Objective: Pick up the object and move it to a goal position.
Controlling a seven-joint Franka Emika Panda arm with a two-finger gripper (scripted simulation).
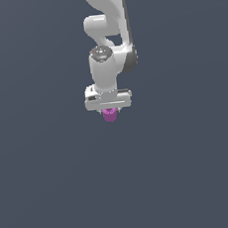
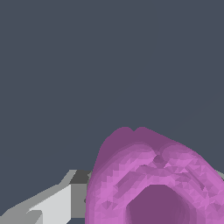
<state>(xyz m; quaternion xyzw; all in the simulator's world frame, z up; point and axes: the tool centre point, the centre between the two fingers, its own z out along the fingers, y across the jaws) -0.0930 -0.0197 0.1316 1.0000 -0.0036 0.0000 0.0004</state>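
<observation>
Our gripper hangs below the white arm, pointing straight down against a plain dark grey-blue backdrop that fills the rest of the exterior view. We see nothing standing near it or in its way on either side. Our fingers are mostly hidden behind the wide white hand body, so we cannot read their spread directly, yet the object sits right under the middle of the hand, touching it, and seems pinched there. In the wrist view the object looms very close, a bumpy magenta-purple lump with a darker hollow in its near face, and one pale grey finger shows just beside it. Whether the object rests on a surface or is lifted, we cannot tell.
</observation>
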